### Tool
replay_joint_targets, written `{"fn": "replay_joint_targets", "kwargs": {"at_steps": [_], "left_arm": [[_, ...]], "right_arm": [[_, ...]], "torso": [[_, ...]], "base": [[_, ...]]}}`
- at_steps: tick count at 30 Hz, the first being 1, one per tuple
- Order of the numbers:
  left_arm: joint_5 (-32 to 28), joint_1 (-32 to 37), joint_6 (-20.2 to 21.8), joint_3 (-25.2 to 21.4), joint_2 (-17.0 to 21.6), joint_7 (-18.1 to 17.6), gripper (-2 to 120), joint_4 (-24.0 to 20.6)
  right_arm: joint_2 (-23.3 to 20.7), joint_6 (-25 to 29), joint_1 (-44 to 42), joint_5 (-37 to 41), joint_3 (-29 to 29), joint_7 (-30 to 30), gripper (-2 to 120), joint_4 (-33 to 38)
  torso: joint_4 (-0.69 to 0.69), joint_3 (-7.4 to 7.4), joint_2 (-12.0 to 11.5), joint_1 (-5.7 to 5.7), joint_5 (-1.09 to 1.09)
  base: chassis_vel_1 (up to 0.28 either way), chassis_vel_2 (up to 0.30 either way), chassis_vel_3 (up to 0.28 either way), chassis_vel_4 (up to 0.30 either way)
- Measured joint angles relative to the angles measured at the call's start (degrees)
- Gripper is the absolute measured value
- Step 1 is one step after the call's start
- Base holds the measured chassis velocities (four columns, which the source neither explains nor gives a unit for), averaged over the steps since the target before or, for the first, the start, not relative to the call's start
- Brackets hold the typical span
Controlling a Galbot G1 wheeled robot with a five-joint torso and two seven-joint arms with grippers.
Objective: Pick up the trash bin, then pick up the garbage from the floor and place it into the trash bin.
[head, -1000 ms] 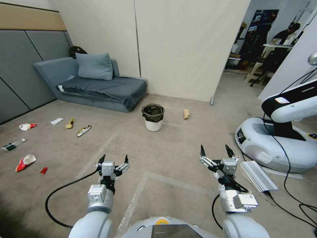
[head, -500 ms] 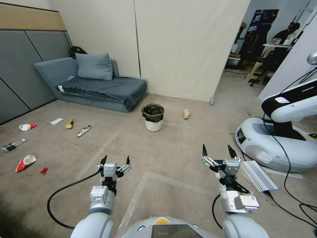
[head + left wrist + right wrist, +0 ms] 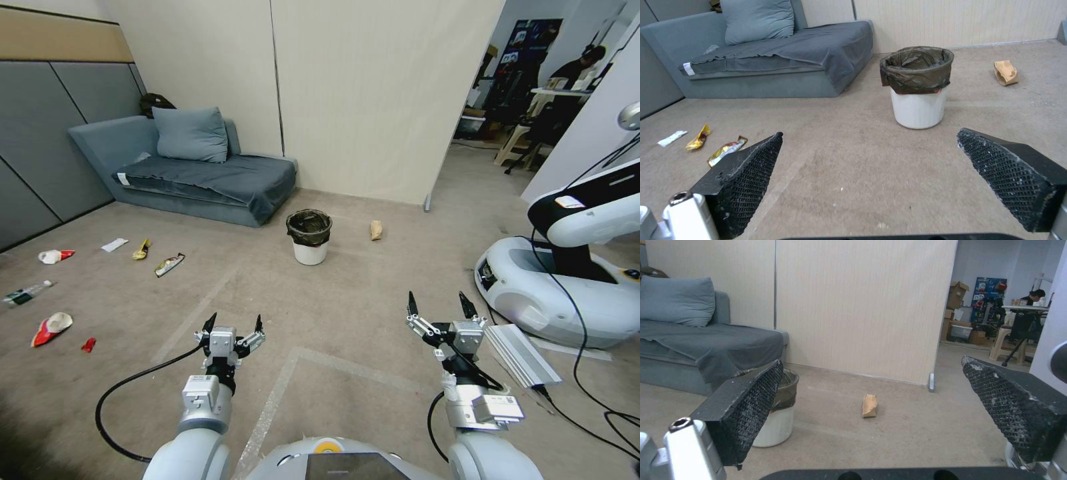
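Both arms out in front of me, nothing gripped: my left gripper [image 3: 233, 324] has its jaws spread wide, and my right gripper [image 3: 437, 305] is spread just as wide. The trash bin [image 3: 309, 236] stands on the floor well ahead of both, framed between my left fingers [image 3: 746, 180] from the wrist, a shade nearer the left set than the right.

Risks from here, as I judge it: that bin is smooth, round white plastic, and the crinkled black bag folded over its rim is slack and slippery. Pinch bag alone and it could slide off or pull free. Clip the wall on approach and a light bucket like that could tip.

The brown paper piece [image 3: 376, 230] lies just beyond the bin, ahead of my right jaws. Yellow packets [image 3: 169, 264] and red-and-white wrappers [image 3: 51, 327] are scattered far off to my left: thin, flat, crumpled stuff, hard to pinch off the rough floor.
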Motion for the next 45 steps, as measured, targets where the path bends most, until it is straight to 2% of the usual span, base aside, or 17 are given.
{"fn": "replay_joint_targets", "kwargs": {"at_steps": [36, 45], "left_arm": [[0.38, 0.04, -0.35, 0.08, 0.07, 0.64, 100, 0.05], [0.43, 0.09, -0.37, 0.10, 0.20, 0.68, 100, 0.05]], "right_arm": [[-0.03, 0.10, 0.00, 0.03, 0.00, -0.16, 100, -0.06], [-0.03, 0.12, -0.01, 0.04, 0.02, -0.19, 100, -0.06]], "torso": [[0.01, 0.01, 0.00, 0.01, 0.03], [0.00, 0.00, 0.00, 0.01, -0.02]], "base": [[-0.200, 0.201, 0.203, -0.197], [-0.208, 0.197, 0.202, -0.193]]}}
